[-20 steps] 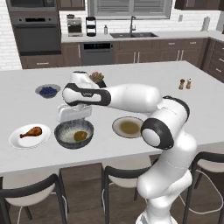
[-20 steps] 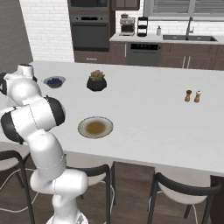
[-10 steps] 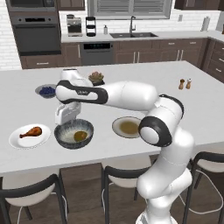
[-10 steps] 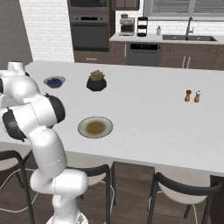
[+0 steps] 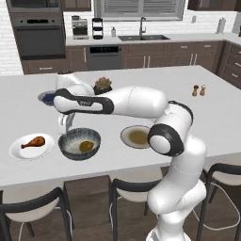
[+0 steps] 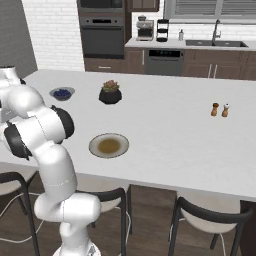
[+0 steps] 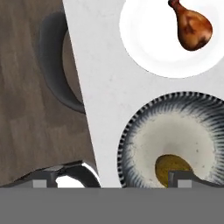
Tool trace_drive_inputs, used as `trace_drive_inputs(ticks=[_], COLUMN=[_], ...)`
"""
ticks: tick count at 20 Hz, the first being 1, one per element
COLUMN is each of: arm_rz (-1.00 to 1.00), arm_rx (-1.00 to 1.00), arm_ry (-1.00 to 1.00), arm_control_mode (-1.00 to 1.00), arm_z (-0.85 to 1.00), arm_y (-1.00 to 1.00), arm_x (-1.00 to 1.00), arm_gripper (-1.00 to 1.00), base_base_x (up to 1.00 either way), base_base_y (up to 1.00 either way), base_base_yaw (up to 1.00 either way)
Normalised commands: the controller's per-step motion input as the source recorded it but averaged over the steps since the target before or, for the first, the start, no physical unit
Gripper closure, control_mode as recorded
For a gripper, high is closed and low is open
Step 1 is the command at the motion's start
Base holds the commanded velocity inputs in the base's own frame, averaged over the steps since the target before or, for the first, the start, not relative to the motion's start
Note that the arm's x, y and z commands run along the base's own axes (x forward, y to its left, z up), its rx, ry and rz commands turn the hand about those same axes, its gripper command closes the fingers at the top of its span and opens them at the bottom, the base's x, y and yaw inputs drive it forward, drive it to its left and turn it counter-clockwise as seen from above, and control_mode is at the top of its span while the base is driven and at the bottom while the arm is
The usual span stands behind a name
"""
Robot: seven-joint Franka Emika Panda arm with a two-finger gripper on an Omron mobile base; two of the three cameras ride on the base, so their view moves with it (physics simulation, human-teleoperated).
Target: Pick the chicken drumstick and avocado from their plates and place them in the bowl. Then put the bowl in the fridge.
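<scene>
The chicken drumstick (image 5: 35,140) lies on the white plate (image 5: 21,151) at the counter's front left. To its right stands the dark ribbed bowl (image 5: 70,137) with the avocado (image 5: 85,146) inside. My gripper (image 5: 64,132) hangs open and empty over the bowl's left rim, between bowl and white plate. Looking down from the hand, the drumstick (image 7: 191,27) sits on its plate (image 7: 146,41) above the bowl (image 7: 131,144) holding the avocado (image 7: 172,167); my gripper (image 7: 111,183) is open. The beige-rimmed plate (image 5: 136,136) (image 6: 109,145) holds brown sauce. A tall grey panel (image 6: 9,35) at far left may be the fridge; I cannot tell.
A blueberry bowl (image 6: 62,93) and a black plant pot (image 6: 110,93) stand further back on the island. Salt and pepper shakers (image 6: 220,109) are at the right. Stools (image 5: 30,214) line the counter's near edge, one below the hand (image 7: 57,65).
My gripper has slid left from over the bowl's middle to its left rim, toward the white plate. It stays open; the food has not moved.
</scene>
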Motion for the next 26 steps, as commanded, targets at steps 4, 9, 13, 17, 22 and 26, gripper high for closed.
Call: trace_drive_inputs(ticks=[4,9,13,17,22,26], arm_rz=[0.05,0.1,0.07,0.02,0.01,0.02], arm_rx=[0.26,0.18,0.0,-0.02,-0.07,-0.05], arm_ry=[-0.26,0.02,0.19,0.21,0.02,0.02], arm_control_mode=[-1.0,-1.0,-1.0,-1.0,-1.0,-1.0], arm_z=[-0.15,-0.13,-0.08,0.0,-0.04,-0.03], arm_y=[0.02,0.19,0.36,0.42,0.32,0.37], arm_x=[0.19,0.53,0.24,0.29,0.28,0.22], arm_gripper=[-1.0,-1.0,-1.0,-1.0,-1.0,-1.0], base_base_x=[0.0,0.0,0.0,0.0,0.0,0.0], base_base_y=[0.0,0.0,0.0,0.0,0.0,0.0], base_base_yaw=[0.0,0.0,0.0,0.0,0.0,0.0])
